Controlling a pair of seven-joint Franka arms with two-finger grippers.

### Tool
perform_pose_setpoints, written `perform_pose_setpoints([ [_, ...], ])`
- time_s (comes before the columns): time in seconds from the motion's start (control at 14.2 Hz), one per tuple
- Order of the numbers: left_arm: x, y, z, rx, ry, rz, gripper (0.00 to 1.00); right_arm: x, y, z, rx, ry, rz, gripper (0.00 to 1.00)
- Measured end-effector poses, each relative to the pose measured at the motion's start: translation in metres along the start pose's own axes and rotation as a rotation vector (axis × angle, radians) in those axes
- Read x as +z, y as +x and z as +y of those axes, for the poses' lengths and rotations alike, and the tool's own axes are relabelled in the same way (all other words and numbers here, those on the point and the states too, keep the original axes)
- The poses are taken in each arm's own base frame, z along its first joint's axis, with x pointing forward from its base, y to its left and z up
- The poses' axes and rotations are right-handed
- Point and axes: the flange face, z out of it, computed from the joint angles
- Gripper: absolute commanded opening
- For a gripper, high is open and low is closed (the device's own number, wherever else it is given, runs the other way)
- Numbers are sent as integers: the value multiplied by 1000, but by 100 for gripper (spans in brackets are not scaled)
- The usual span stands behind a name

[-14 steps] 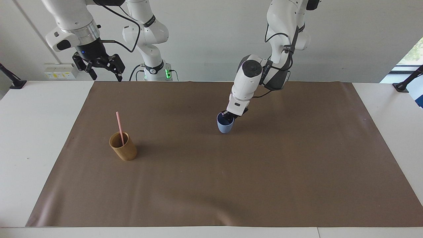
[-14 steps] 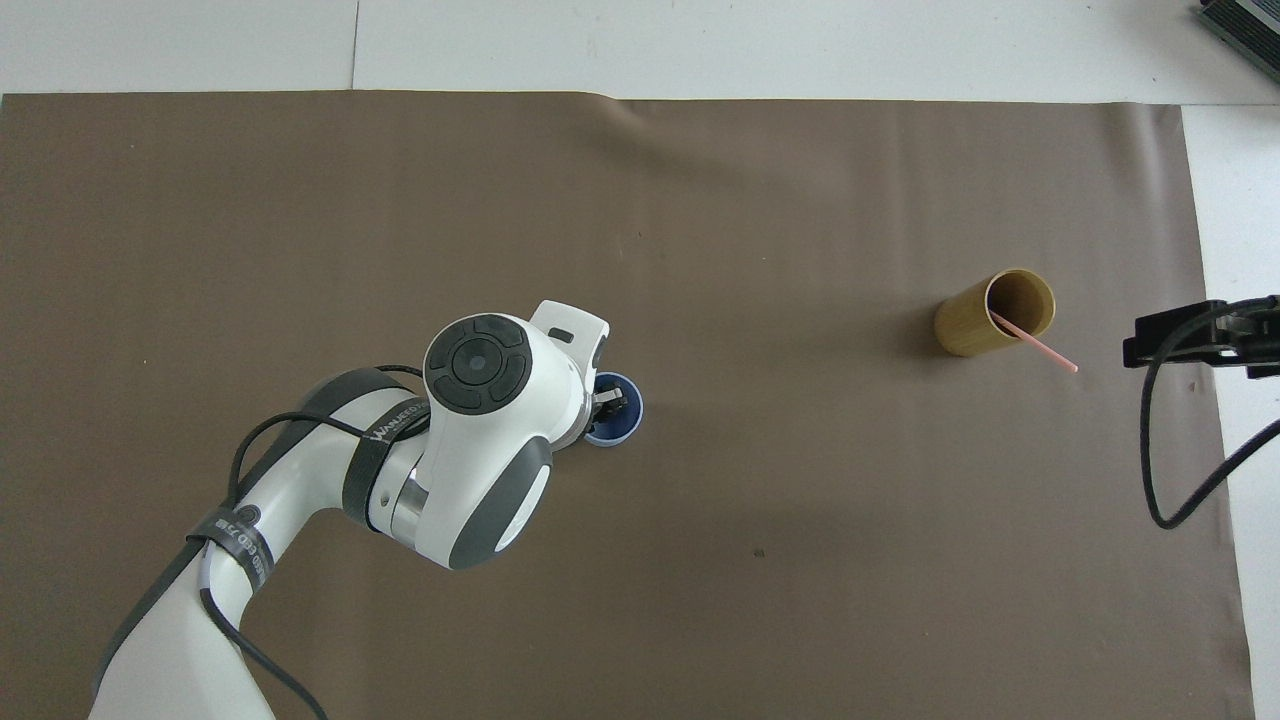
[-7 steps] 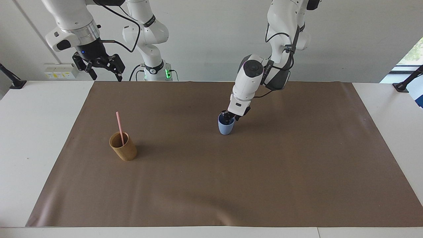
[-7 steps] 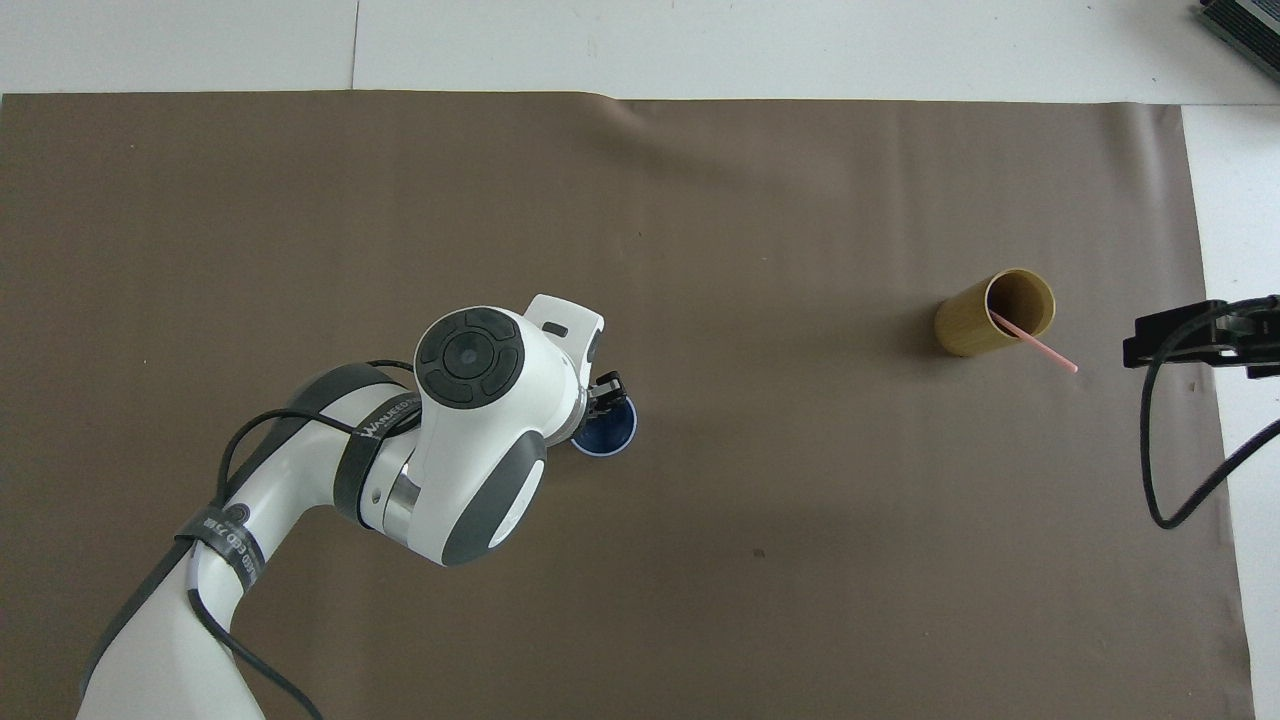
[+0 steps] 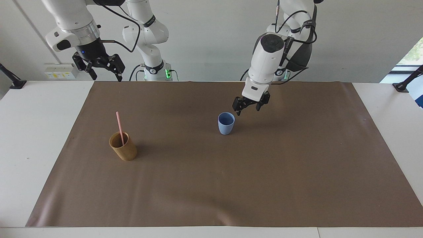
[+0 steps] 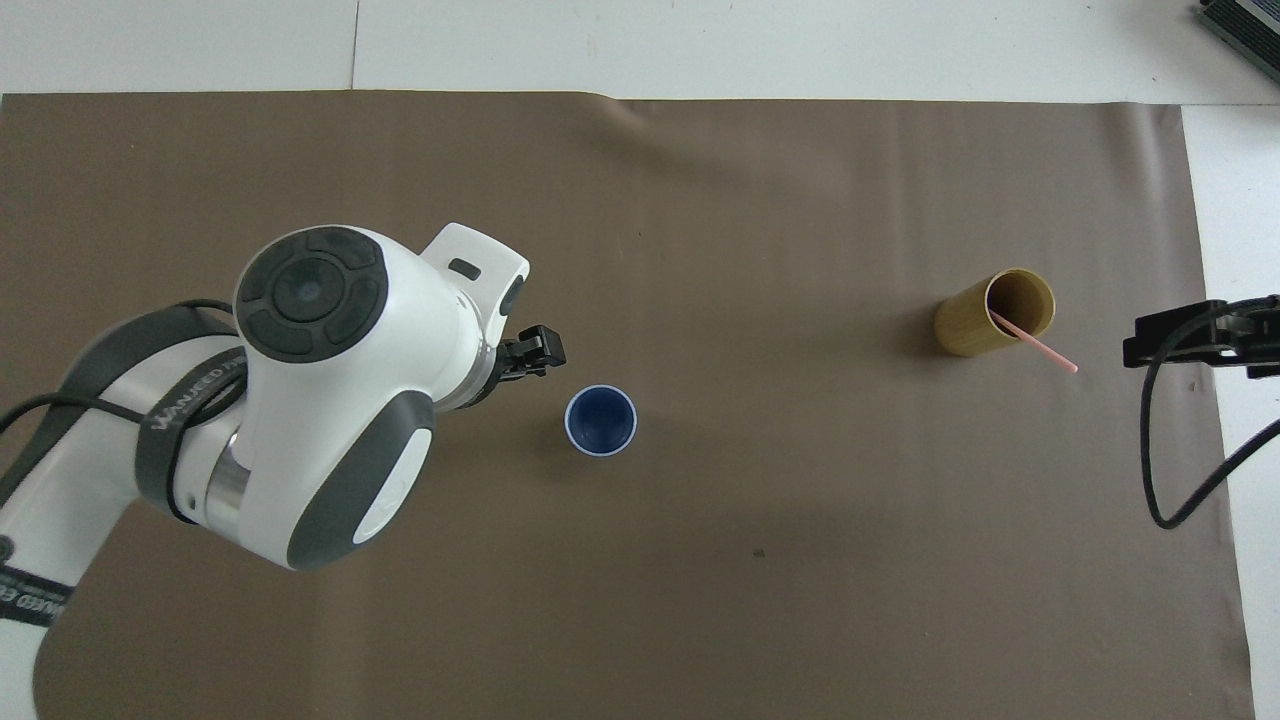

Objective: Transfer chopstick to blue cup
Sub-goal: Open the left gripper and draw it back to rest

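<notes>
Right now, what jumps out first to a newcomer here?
The left tool hangs open in the air just beside the empty blue cup at mid-mat. The pink chopstick stands leaning in the tan cup toward the right arm's end. The right tool waits open over the mat's edge.

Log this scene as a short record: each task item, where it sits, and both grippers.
chopstick: standing tilted in the tan cup, toward the right arm's end
blue cup: upright on the brown mat, empty
left gripper: raised beside the blue cup, jaws open, holding nothing
right gripper: waiting raised at the mat's edge, jaws open
</notes>
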Motion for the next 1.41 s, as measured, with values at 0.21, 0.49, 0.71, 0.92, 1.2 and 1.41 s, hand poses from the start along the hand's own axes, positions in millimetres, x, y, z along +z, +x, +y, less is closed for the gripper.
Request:
perform_pose_setpoints([
  [0.21, -41, 27, -44, 123, -2, 15, 100, 0, 0, 0, 0, 0, 0, 100],
  [0.49, -75, 53, -94, 317, 10, 1, 100, 0, 0, 0, 0, 0, 0, 100],
  [0.71, -107, 49, -112, 417, 24, -2, 100, 0, 0, 0, 0, 0, 0, 100],
  [0.92, -132, 30, -128, 496, 78, -28, 100, 0, 0, 0, 0, 0, 0, 100],
  [1.2, -144, 30, -163, 552, 83, -62, 100, 0, 0, 0, 0, 0, 0, 100],
  [1.41, -142, 40, -194, 516, 82, -84, 100, 0, 0, 0, 0, 0, 0, 100],
])
